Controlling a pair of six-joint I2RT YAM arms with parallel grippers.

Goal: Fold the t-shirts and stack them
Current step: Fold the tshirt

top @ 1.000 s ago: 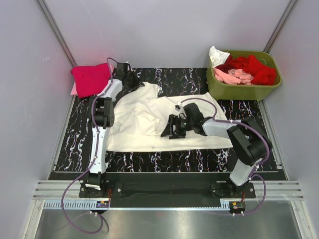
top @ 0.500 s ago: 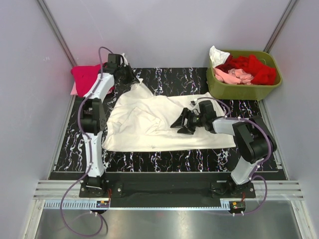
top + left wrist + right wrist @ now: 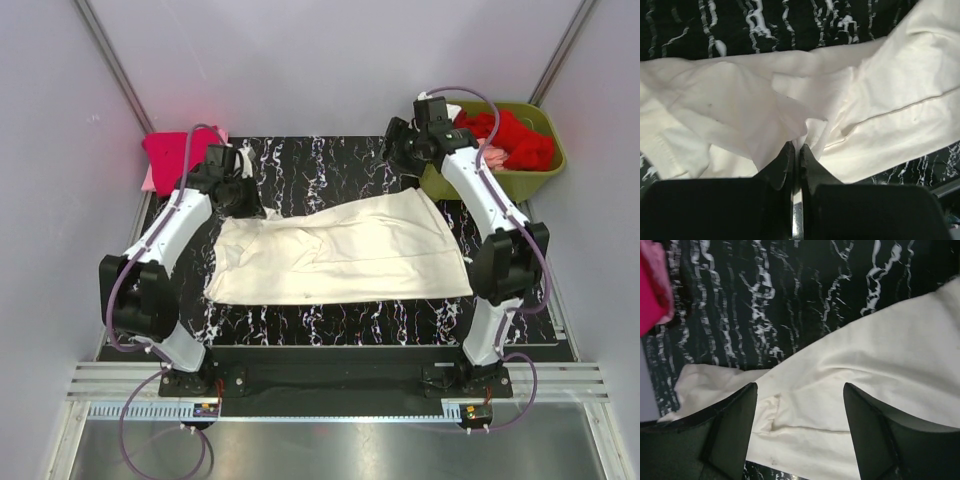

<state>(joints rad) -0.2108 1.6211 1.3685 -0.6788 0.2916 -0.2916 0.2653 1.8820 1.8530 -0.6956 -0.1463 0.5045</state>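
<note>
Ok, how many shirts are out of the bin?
3: cream shirt spread mid-table, magenta shirt at far-left corner, pale pink one peeking under it; others may hide beneath.

From above we can't see the cream-white t-shirt's far-left corner, which sits under the left gripper. Wrist view: the fingers meet on a fold, the nip itself hidden, and the shirt runs off the left and right edges. Beyond that corner the left arm masks part of the magenta t-shirt; the pale pink one beneath shows just a sliver. Past the shirt's far-right corner, the right arm hides the bin's left end.
</note>
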